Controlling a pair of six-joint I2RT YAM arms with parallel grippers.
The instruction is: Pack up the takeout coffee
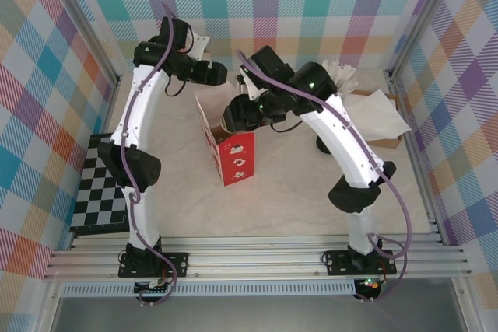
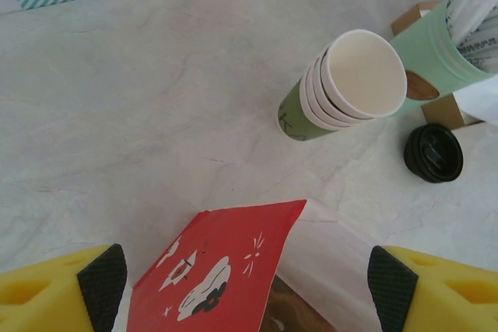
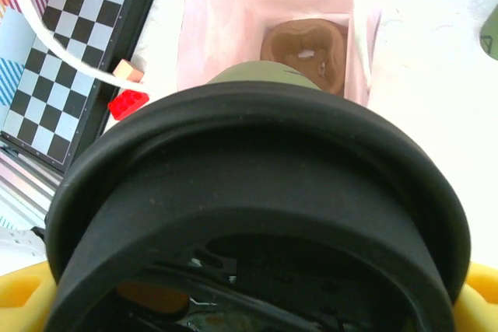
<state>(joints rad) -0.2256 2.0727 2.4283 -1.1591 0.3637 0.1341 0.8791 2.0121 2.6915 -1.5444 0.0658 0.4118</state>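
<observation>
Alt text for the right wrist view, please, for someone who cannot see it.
The black-lidded takeout coffee, seen from above, is held by the right gripper above an open bag with a brown item at its bottom. A checkerboard and a red block lie at the picture's left.

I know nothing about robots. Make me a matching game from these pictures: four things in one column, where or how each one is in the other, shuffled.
1 takeout coffee
2 stack of lidless cups
3 stack of black lids
4 chessboard

A sitting on the table near the straws
B held above the red paper bag
C at the table's left edge
D nested, top one empty

Pairs: 1-B, 2-D, 3-A, 4-C
</observation>
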